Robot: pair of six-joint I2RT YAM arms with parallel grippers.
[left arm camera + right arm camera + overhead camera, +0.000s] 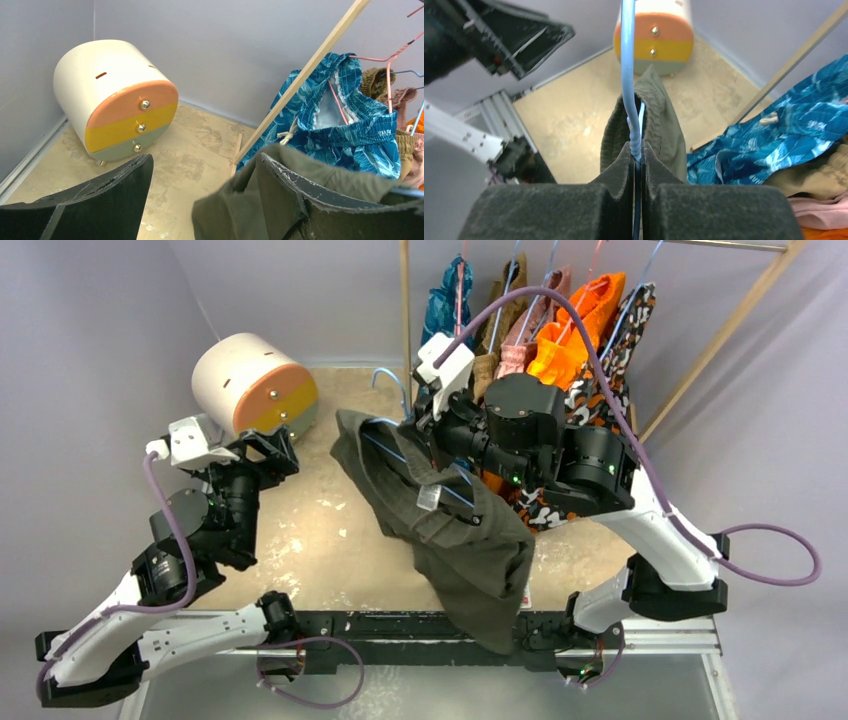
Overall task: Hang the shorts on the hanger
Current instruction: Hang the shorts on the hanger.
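Note:
The dark olive-green shorts point(470, 540) hang draped over the light-blue wire hanger point(384, 449), held up above the table. My right gripper point(410, 430) is shut on the hanger's twisted neck. In the right wrist view the wire point(628, 75) rises from between the closed pads of that gripper point(638, 150), with the shorts point(664, 125) just beyond. My left gripper point(275, 445) is open and empty to the left of the shorts. In the left wrist view the gripper point(205, 157) has its jaws wide apart, and the olive fabric point(235, 210) lies beside the right finger point(320, 200).
A round white drawer unit point(255, 385) with orange, yellow and green fronts stands at the back left. A wooden rack point(405, 310) at the back holds blue patterned shorts point(350, 125), orange and other garments point(575, 340) on hangers. Beige table surface point(300, 530).

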